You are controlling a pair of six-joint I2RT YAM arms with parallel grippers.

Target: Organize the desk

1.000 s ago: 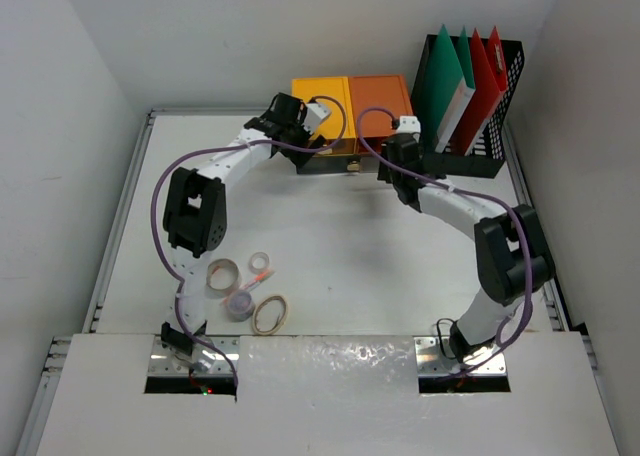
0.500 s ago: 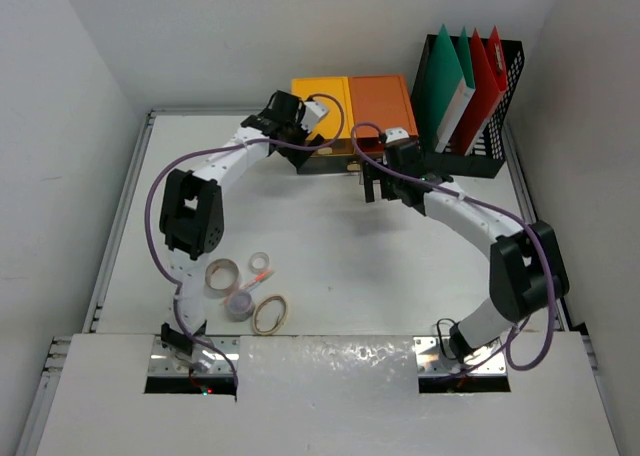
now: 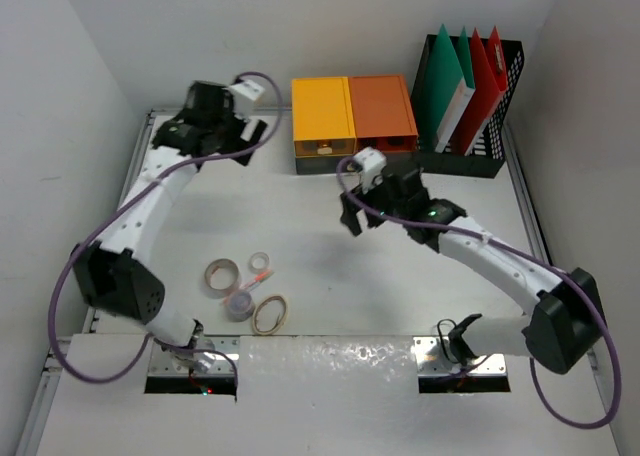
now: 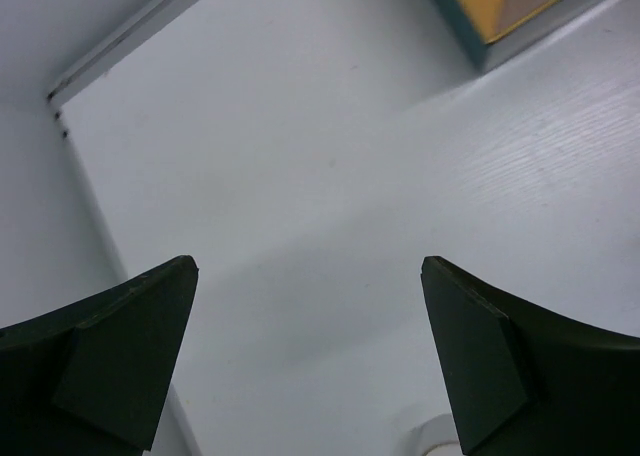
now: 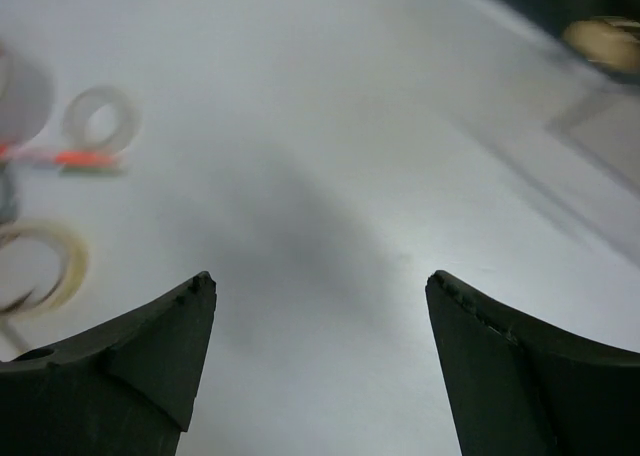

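The desk (image 3: 400,286) is filling the floor of the top view, lying between white walls, with both arm bases sitting at its near edge.

The left gripper (image 3: 245,131) is hanging over the far-left corner of the desk, just left of the yellow box (image 3: 322,116). In its wrist view the left gripper (image 4: 310,356) is showing 2 dark fingers (image 4: 120,356) standing wide apart, with only bare desk (image 4: 300,156) between them. A corner of the yellow box (image 4: 510,1) is showing at the upper right.

The right gripper (image 3: 362,216) is hovering over the middle of the desk, in front of the orange box (image 3: 380,108) and apart from it. From the wrist, the right gripper (image 5: 320,366) is also showing wide fingers (image 5: 520,366) holding nothing, though that view is blurred.

The 2 boxes are standing side by side and touching at the far edge. A black rack (image 3: 500,86) is standing to their right, holding green and red folders (image 3: 445,76).

4 tape rolls (image 3: 222,273) are lying close together on the near-left part of the desk, and a red pen (image 3: 262,275) is lying among them. The right wrist view is catching a roll (image 5: 100,116) and the pen (image 5: 80,158) at its left edge.
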